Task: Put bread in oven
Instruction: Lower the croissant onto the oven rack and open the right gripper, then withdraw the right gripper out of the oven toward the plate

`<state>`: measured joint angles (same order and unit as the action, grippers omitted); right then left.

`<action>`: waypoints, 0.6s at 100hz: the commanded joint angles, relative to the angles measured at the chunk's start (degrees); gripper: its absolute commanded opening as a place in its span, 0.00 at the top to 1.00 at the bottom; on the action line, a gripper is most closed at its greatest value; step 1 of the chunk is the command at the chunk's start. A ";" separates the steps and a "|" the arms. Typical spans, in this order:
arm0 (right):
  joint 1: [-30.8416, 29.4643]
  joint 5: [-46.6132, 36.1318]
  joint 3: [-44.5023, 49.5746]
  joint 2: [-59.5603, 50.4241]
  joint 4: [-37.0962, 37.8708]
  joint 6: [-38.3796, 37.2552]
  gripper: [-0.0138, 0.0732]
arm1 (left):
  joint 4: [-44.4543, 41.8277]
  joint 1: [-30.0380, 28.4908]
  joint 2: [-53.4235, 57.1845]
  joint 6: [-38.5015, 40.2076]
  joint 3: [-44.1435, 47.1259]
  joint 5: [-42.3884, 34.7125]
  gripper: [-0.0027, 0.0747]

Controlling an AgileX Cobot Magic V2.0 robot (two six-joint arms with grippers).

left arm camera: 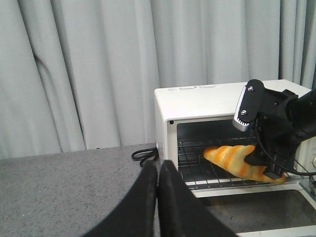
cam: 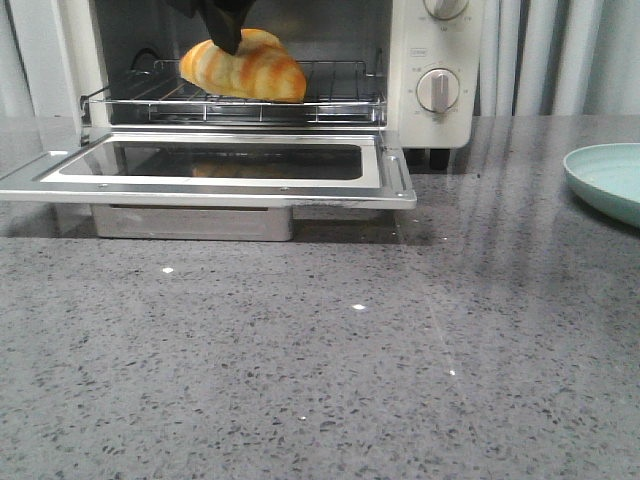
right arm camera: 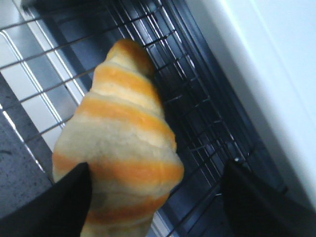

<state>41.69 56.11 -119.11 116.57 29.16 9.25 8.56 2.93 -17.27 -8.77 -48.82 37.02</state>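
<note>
Your right gripper (cam: 226, 40) reaches down into the oven (cam: 440, 100) from above, its black fingers (right arm camera: 64, 207) spread wide in the right wrist view. One finger touches the bread (cam: 245, 66) at its side, while the other stands clear of it over the rack (cam: 340, 95), so the claw is open and grips nothing firmly. You can see the bread lying on the wire rack inside the oven, about the middle of the cavity in the front view, its long axis running across the rack. The door (cam: 210, 165) is folded down flat in front, with the glass window facing up. Your left gripper (left arm camera: 158, 197) hangs back well apart from the oven, and its two fingers are pressed together with nothing between them. From that wrist camera you see the right arm (left arm camera: 276, 118) bent over the oven mouth and a black cord (left arm camera: 144, 155) coiled on the table (cam: 320, 380) beside the oven. A pale green plate (cam: 612, 178) sits at the table's right edge, well apart from the oven.
</note>
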 commanded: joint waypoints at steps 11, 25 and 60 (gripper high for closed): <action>2.78 2.10 -1.93 -5.53 2.45 -0.52 0.27 | -1.02 -0.10 0.89 2.52 -1.79 -3.06 0.99; 5.91 4.34 -1.93 -8.15 2.34 -1.61 0.27 | -1.13 -0.10 4.07 3.37 -1.79 -4.52 0.99; 13.36 19.02 -1.93 -14.03 2.34 -5.83 0.27 | 0.35 -0.10 13.93 3.37 3.50 -5.43 0.99</action>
<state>54.28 70.70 -119.15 106.99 29.18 4.74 7.27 2.93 -5.06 -5.93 -46.61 36.48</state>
